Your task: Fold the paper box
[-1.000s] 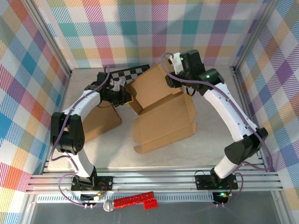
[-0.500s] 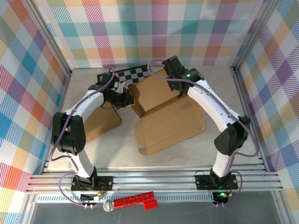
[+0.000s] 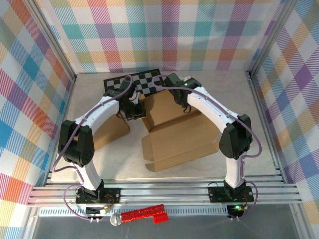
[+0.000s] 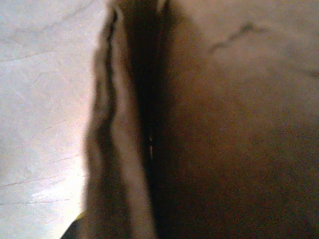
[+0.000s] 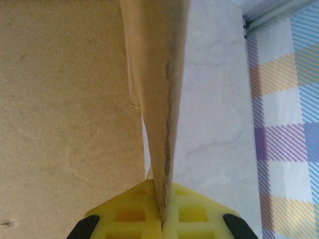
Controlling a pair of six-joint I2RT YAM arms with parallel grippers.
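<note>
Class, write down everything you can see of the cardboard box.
The box is plain brown cardboard, unfolded and only partly formed: a wide panel lies flat on the table, small tabs at its edges, while rear flaps stand raised. The right gripper pinches one flap's edge; the left gripper grips the left flap.

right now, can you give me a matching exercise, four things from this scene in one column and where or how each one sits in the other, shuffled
Things:
1. paper box
2. checkerboard sheet
3. red glitter piece
4. right gripper

Places or states:
a. shut on a cardboard edge
b. lying flat at the back of the table
c. off the table, at the near side
d. partly folded, in the middle of the table

Pairs: 1-d, 2-b, 3-c, 4-a
</note>
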